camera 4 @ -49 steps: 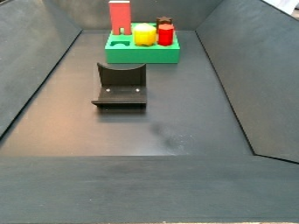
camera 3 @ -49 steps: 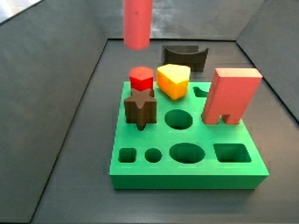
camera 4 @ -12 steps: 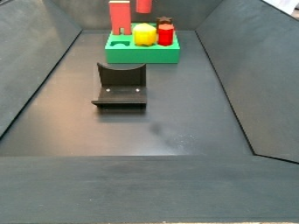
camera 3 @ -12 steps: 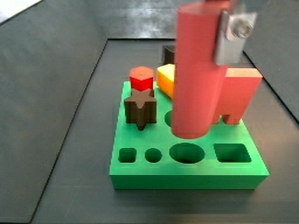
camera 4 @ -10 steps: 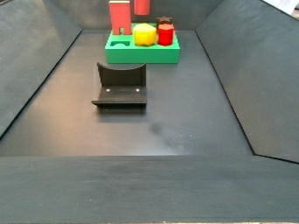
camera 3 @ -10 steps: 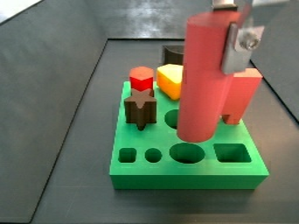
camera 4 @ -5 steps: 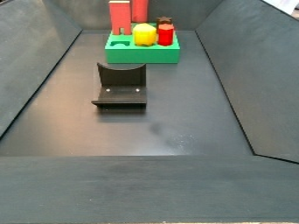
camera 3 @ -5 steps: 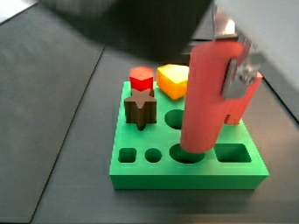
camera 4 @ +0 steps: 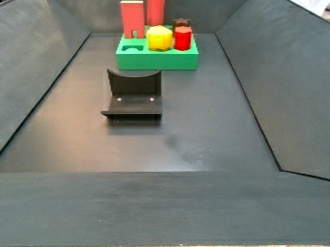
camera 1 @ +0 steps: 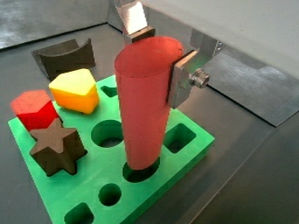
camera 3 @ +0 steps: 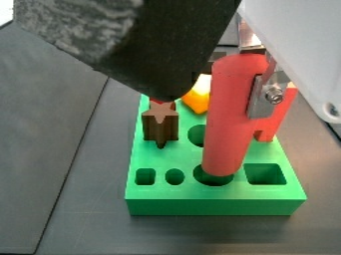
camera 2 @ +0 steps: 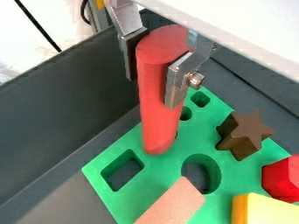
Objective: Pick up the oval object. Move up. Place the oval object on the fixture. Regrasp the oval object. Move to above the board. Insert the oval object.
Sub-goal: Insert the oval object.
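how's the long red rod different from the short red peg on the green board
The red rod is long and smooth with a flat oval end; the red peg is short with flat sides. The rod is clamped in the tool above the board, its lower end at a hole; the peg stands free on the board, untouched. The rod is a paler red, the peg brighter. Both stand upright.
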Controlling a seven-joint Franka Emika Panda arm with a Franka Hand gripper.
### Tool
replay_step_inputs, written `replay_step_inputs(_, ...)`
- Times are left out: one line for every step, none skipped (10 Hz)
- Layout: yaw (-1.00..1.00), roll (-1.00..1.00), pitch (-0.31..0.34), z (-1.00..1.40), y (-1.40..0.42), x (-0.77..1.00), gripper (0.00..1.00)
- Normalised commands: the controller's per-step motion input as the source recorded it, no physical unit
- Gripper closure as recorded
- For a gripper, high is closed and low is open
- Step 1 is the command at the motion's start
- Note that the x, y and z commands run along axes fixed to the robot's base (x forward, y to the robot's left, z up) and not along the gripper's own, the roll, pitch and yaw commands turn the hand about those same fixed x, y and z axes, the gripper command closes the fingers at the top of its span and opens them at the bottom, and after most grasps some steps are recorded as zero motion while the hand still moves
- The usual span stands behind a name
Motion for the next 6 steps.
replay_step_inputs(-0.06, 0.06, 0.000, -0.02, -0.10, 0.00, 1.00)
replay_step_inputs(-0.05, 0.04, 0.000, 0.00, -0.16, 0.00, 1.00)
replay_step_inputs(-0.07, 0.05, -0.006, -0.05, -0.23, 0.00, 1.00)
replay_step_inputs(-0.04, 0.09, 0.000, -0.12, -0.15, 0.00, 1.00)
replay_step_inputs(-0.01, 0.12, 0.000, -0.19, -0.08, 0.00, 1.00)
replay_step_inputs(0.00, 0.13, 0.000, -0.20, -0.04, 0.00, 1.00)
